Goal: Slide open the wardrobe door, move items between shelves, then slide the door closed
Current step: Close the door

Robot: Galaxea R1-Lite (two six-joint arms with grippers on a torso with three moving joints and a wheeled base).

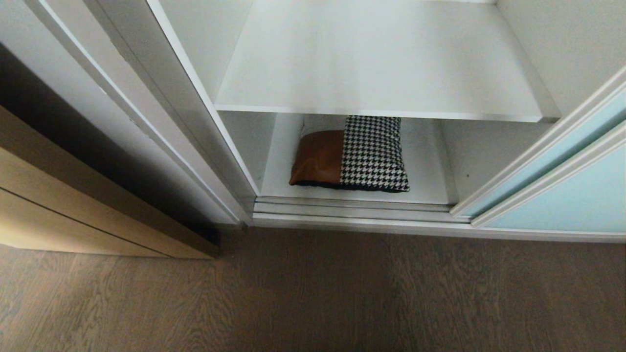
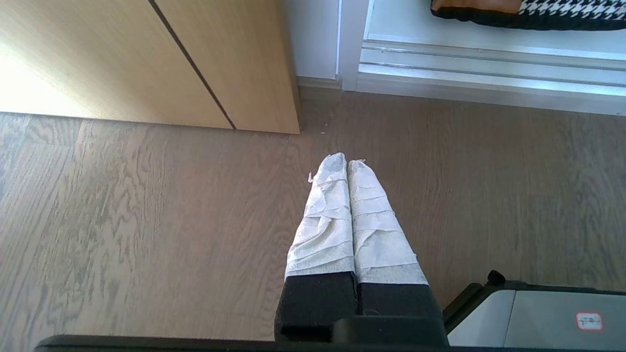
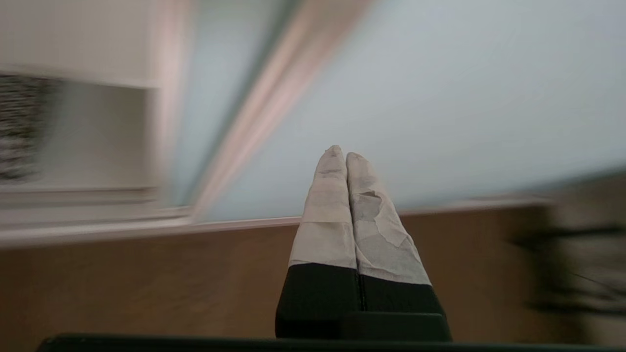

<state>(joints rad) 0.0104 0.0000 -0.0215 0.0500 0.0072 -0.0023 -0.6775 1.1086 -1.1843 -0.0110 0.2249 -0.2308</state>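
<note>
The floor (image 1: 313, 293) is wood-grain plank in a greyish brown, running across the whole foreground up to the foot of the wardrobe. To the left stands a tan wooden panel (image 1: 73, 215) with a thin dark seam along it; its lower edge meets the floor and its near corner ends just beside the wardrobe's white side frame (image 1: 146, 112). A deep shadow lies between that panel and the white frame. In the left wrist view, strong daylight washes over the tan wood (image 2: 98, 63), bleaching one end almost white, and the floor's grain shows clearly. A low skirting strip (image 2: 319, 83) sits at the corner where the tan panel and the white frame meet.
</note>
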